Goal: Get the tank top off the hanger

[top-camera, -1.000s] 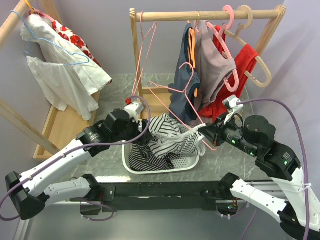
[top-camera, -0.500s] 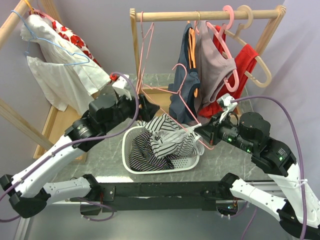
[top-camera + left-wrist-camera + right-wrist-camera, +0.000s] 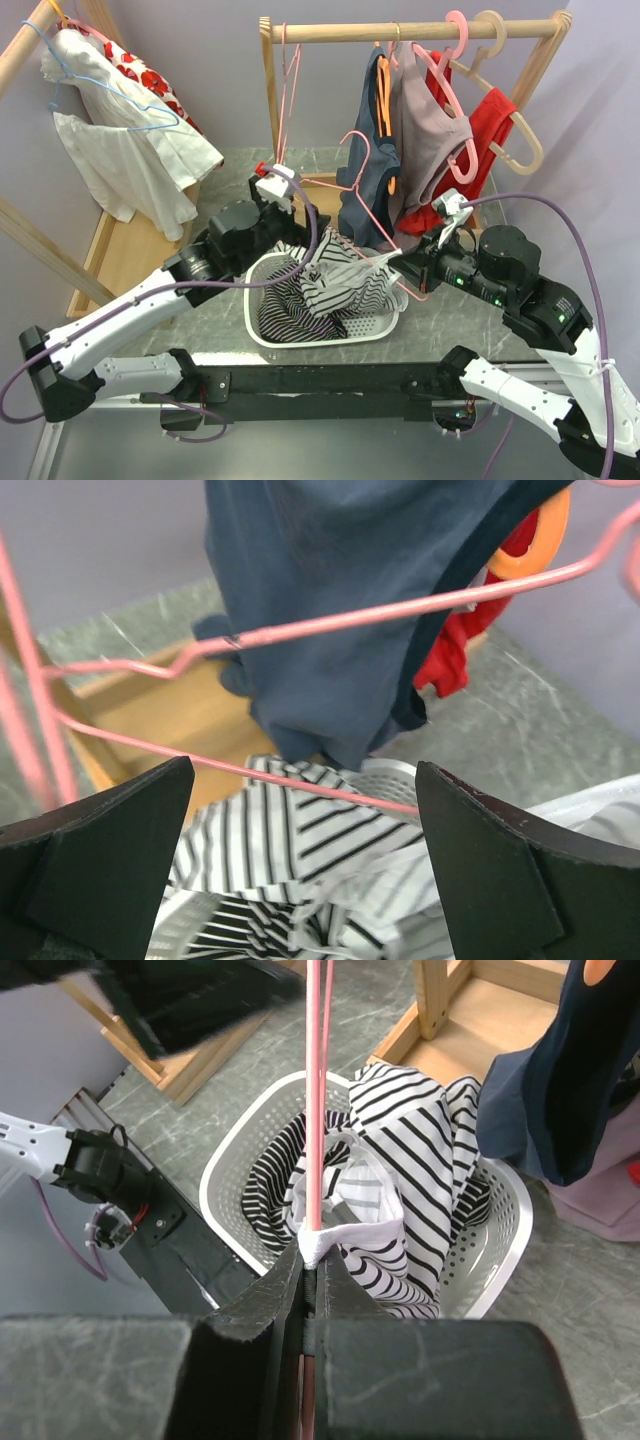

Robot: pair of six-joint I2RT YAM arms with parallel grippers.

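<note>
On the tabletop (image 3: 430, 335), top view: striped tank top (image 3: 345, 280) lies heaped in the white basket (image 3: 262, 325), one part reaching to the pink hanger (image 3: 365, 200).
Top view, left arm: left gripper (image 3: 305, 232) hovers over the basket's far-left rim.
Left wrist view: jaws wide apart, holding nothing; a hanger wire crosses between them, with the tank top below and the navy top (image 3: 330, 610) beyond.
Right wrist view: right gripper (image 3: 312, 1290) clamped on the hanger wire, with white tank top fabric gathered at the jaws.

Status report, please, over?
Left gripper open, empty. Right gripper shut on pink wire hanger. Striped tank top heaped in white plastic basket, strap seemingly on hanger.
</note>
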